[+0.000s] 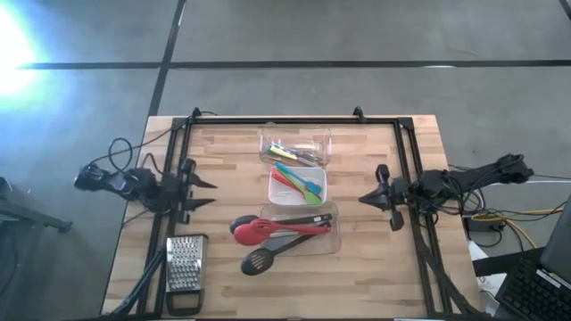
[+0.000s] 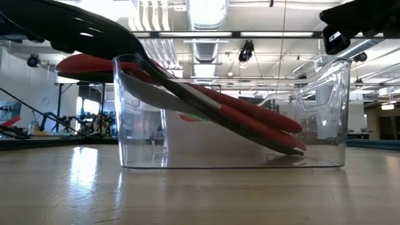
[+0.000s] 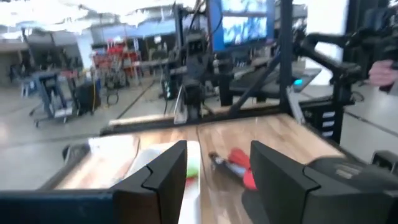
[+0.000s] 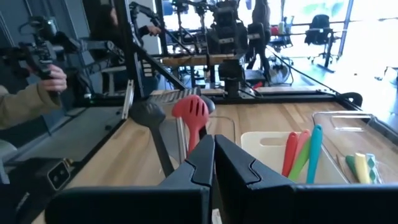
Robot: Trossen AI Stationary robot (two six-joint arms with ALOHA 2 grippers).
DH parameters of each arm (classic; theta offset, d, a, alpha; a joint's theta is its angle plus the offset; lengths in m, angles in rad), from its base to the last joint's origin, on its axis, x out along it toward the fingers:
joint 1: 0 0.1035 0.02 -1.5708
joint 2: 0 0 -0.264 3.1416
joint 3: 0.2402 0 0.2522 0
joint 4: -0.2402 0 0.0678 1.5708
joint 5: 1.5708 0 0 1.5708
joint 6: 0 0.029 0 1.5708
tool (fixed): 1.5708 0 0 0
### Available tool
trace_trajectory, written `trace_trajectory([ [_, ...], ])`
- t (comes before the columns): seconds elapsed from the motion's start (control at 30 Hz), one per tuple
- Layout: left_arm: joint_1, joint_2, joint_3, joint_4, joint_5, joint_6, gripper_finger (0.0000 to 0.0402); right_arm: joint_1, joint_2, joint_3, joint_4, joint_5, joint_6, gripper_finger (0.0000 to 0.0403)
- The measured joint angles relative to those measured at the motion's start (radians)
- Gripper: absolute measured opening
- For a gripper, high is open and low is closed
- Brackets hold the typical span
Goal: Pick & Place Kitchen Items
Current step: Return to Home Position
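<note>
Red and black utensils [image 1: 284, 230] lay lengthwise in a clear tub [image 1: 336, 239] on the wooden table [image 1: 375, 276], heads jutting toward the left gripper [image 1: 212, 193], fingers apart; beyond the tub's other end, the right gripper [image 1: 362, 198] was closed.

Three containers are set in a row down the middle of the table [image 1: 230, 153]: the far tub [image 1: 265, 143], the middle bin [image 1: 273, 191] just before it, the near tub [image 1: 326, 242] before that; small tools [image 1: 300, 183] are laid in the middle bin; long utensils [image 1: 277, 230] are leaned in the near tub, heads out over its left wall. The grater [image 1: 183, 265] is laid near the front left corner; the left gripper [image 1: 207, 193] is held left of the row, the right gripper [image 1: 364, 198] right of it.
</note>
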Motion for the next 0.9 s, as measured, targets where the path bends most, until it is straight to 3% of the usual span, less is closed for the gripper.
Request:
trace_trajectory([
  [0.17,0.058,-0.005,-0.035,0.019,0.06,-0.046,0.0179,0.0,-0.073,-0.052,-0.001,-0.006,-0.026,0.0008],
  [0.57,0.194,-0.008,-0.139,0.05,0.324,-0.144,0.0179,0.0,-0.277,-0.219,-0.005,-0.085,-0.066,0.0008],
  [0.9,0.206,0.025,-0.199,0.132,0.322,-0.353,0.0179,0.0,-0.333,-0.241,-0.077,-0.06,-0.14,0.0008],
])
